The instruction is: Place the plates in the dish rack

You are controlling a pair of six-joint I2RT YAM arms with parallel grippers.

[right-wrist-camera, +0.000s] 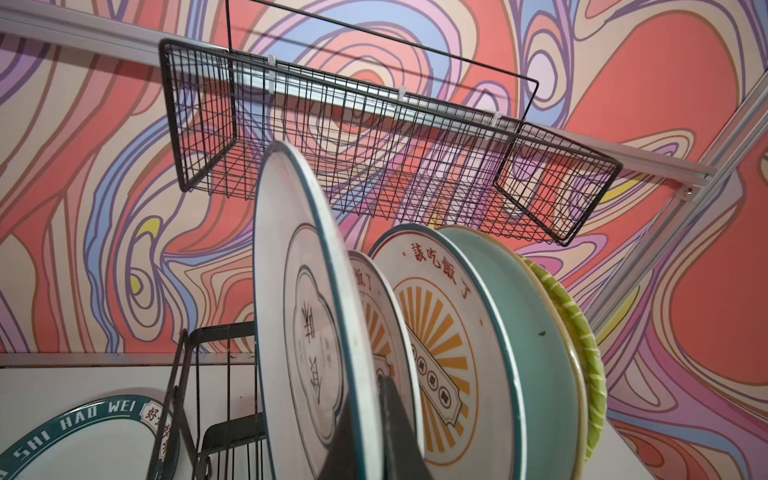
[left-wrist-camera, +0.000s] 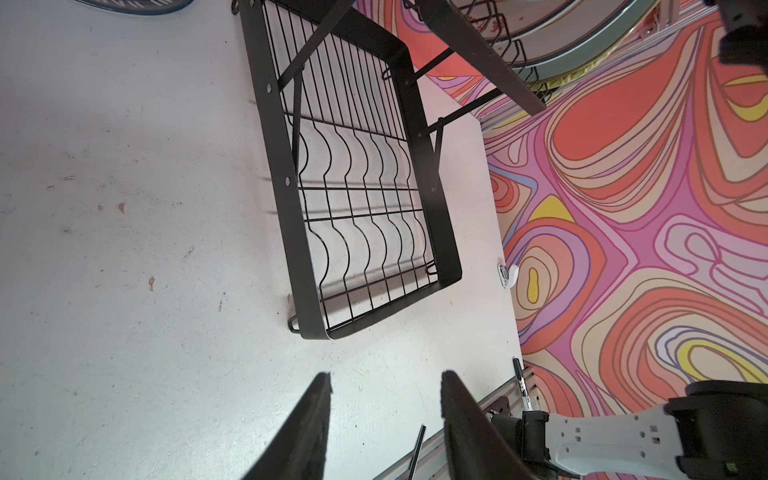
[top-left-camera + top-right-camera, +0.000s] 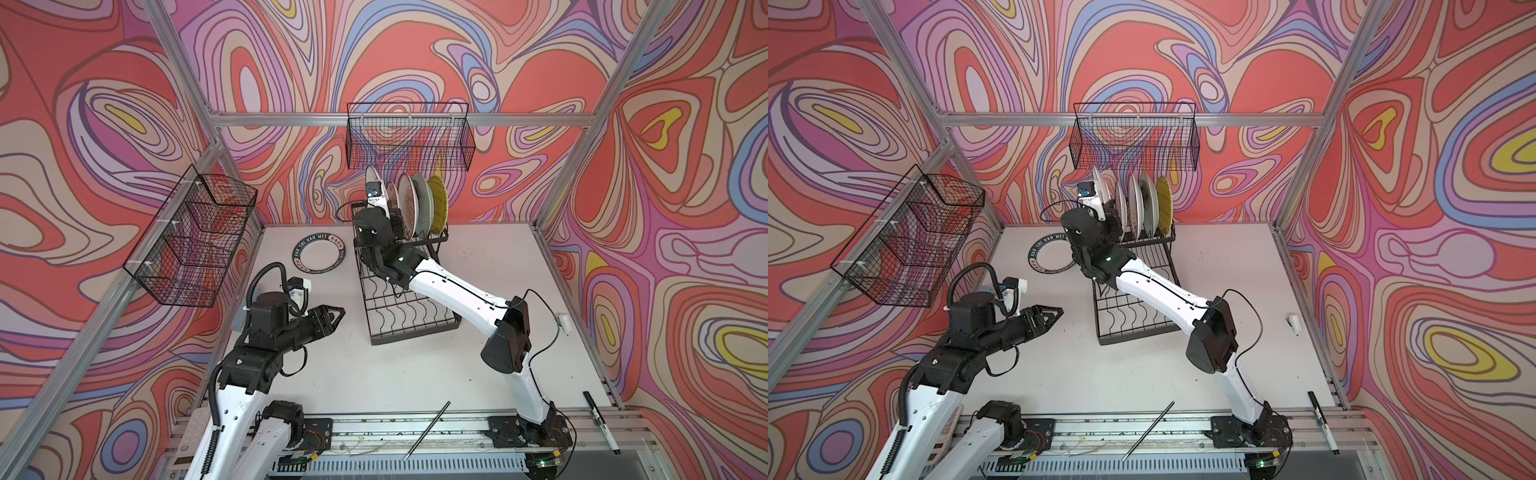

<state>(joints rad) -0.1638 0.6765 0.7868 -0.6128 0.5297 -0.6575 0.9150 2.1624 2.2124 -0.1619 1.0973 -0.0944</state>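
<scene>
Clenched on lower rim of dark-ringed white plate [image 1: 291, 270]: right fingers [image 1: 399, 436]. Held upright at left end of dish rack [image 3: 411, 337] upper tier, beside four racked plates [image 3: 422, 203]. Left fingers [image 2: 465, 428] released, empty, over worktop [image 3: 374, 374] near left edge. Lettered plate [image 3: 318, 254] flat near far edge.

Bare table [image 3: 332, 374] lies open from its front edge to the dish rack [image 3: 415, 337]. The right arm [image 3: 453, 289] crosses the rack's lower tray. The right gripper [image 1: 372, 432], clamped on the dark-ringed plate [image 1: 307, 291], crowds four racked plates [image 3: 419, 203] under a low mesh basket [image 3: 409, 141].
</scene>
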